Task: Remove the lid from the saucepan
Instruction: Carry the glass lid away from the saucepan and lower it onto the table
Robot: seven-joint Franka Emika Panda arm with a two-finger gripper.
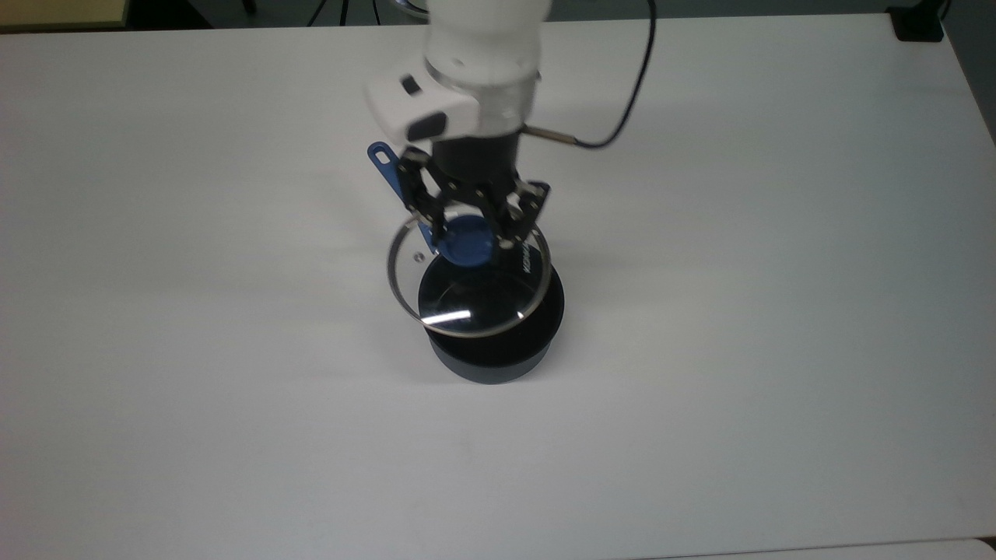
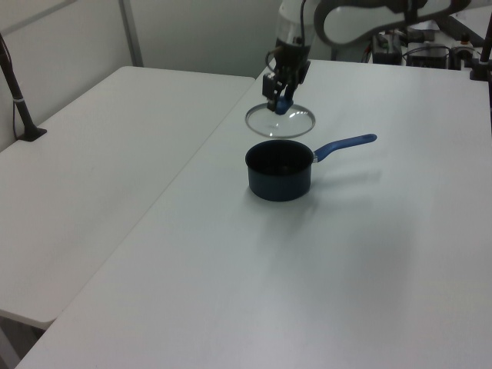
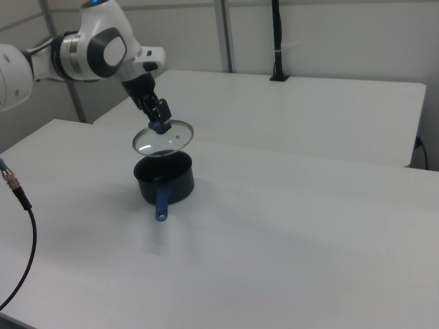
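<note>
My gripper (image 1: 469,236) is shut on the blue knob of the lid (image 1: 467,299), a clear glass disc with a thin metal rim. The lid (image 2: 280,121) hangs in the air above the saucepan (image 2: 279,173), well clear of its rim. In the right view the gripper (image 3: 160,123) holds the lid (image 3: 163,139) over the pan (image 3: 164,184). The dark navy saucepan (image 1: 494,354) stands uncovered on the white table, showing its black inside. Its long blue handle (image 1: 385,163) points to the top view's upper left, partly behind the gripper (image 2: 280,96).
The white table (image 1: 778,311) is broad and bare around the pan. A second white table (image 2: 92,177) adjoins it on the left view's left, with a black post (image 2: 19,100) clamped at its edge. A dark cable (image 1: 630,93) loops off the wrist.
</note>
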